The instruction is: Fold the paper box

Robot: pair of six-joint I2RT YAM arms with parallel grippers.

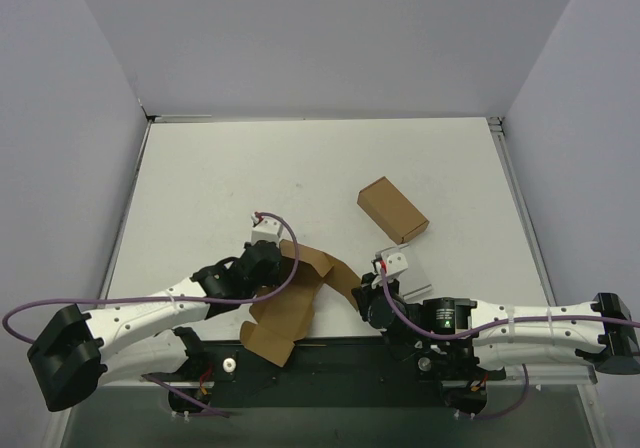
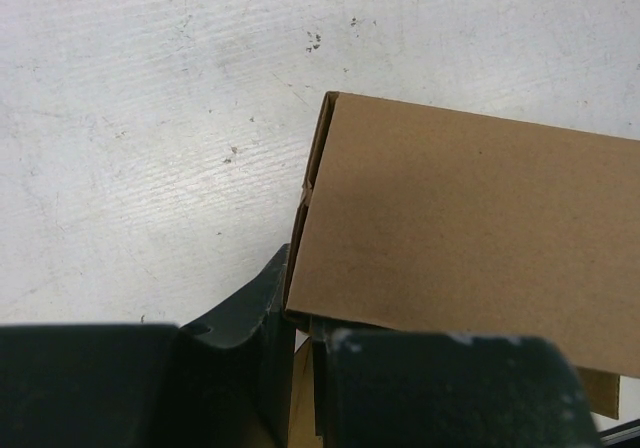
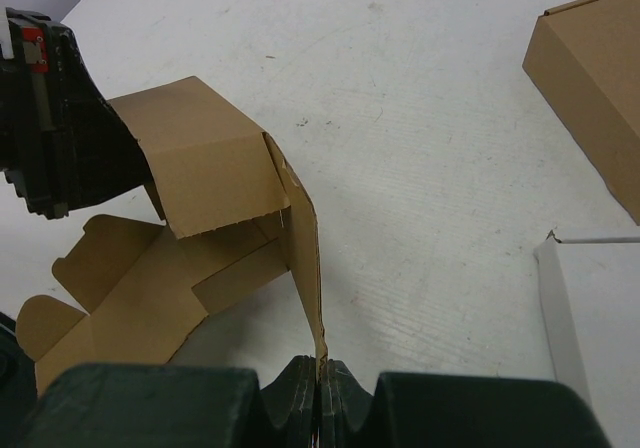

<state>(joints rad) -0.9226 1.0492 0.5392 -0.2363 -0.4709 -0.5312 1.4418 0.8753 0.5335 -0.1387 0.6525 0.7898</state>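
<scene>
My left gripper (image 2: 303,340) holds a panel of the paper box (image 3: 210,178) in narrow jaws, my right gripper (image 3: 320,383) pinching a flap's edge.

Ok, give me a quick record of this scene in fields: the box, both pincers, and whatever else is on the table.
paper box: partly folded, several flaps open, at the table's near edge between the two arms
left pincer: closed on a folded panel of the paper box
right pincer: shut on the thin edge of an upright flap
oblong carton: closed, farther back on the right, apart from the paper box
white slab: lying flat to the right of the right pincer
table: white, lightly scuffed
</scene>
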